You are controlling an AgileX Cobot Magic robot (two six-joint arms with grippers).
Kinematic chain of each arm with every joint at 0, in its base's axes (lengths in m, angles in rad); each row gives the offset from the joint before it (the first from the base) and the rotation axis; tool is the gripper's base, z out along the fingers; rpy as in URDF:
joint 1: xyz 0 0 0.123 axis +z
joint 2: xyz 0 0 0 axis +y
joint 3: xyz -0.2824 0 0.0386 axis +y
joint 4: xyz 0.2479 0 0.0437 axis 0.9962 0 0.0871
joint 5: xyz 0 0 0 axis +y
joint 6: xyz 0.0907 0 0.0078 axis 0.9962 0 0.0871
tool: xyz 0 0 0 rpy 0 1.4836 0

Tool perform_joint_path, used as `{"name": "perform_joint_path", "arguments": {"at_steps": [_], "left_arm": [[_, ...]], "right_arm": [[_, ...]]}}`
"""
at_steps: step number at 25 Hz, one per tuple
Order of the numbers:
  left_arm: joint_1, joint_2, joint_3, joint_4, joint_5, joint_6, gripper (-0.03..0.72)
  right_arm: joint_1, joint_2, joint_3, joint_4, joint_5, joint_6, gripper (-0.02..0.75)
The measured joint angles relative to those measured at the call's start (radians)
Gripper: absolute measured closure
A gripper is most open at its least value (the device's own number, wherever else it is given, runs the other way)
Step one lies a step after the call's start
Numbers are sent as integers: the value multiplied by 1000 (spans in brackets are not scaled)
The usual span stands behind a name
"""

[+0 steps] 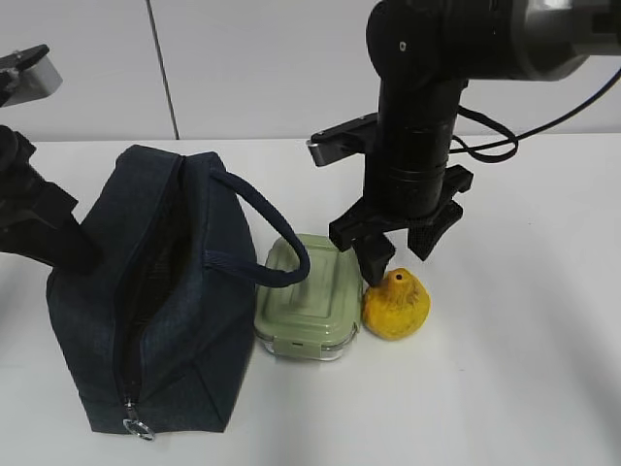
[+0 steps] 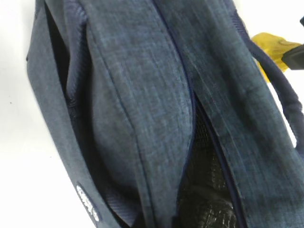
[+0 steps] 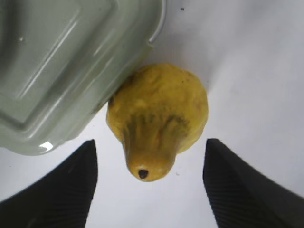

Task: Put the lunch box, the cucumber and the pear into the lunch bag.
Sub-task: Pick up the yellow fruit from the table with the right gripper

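Note:
The navy lunch bag (image 1: 146, 291) lies at the left with its zip open; it fills the left wrist view (image 2: 142, 95). A dark shape (image 2: 209, 209) lies inside the opening, and I cannot tell what it is. The cucumber is not in sight on the table. The sage-green lunch box (image 1: 306, 296) sits beside the bag, also in the right wrist view (image 3: 57, 61). The yellow pear (image 1: 395, 306) touches the box's right side, also in the right wrist view (image 3: 159, 118). My right gripper (image 1: 400, 260) (image 3: 149, 142) is open just above the pear, one finger on each side. My left arm (image 1: 44, 228) meets the bag's left side, its fingers hidden.
One bag handle (image 1: 272, 233) drapes over the lunch box lid. The metal zip pull (image 1: 138, 427) hangs at the bag's near end. The white table (image 1: 524, 369) stretches to the right and front of the pear. A white wall stands behind.

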Motion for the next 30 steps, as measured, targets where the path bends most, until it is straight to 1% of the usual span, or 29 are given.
{"name": "perform_joint_path", "arguments": {"at_steps": [6,16,19,24,26,30], "left_arm": [[0,0,0,0,0,0,665],[0,0,0,1,0,1,666],[0,0,0,2,0,1,666],[0,0,0,3,0,1,666],[0,0,0,3,0,1,666],[0,0,0,5,0,1,666]], "right_arm": [[0,0,45,0,0,0,213],[0,15,49,1,-23,0,258],[0,15,49,1,-38,-1,290],[0,15,49,1,-44,-1,368],[0,15,49,1,-44,-1,411],[0,15,49,-1,-45,-2,573]]}}
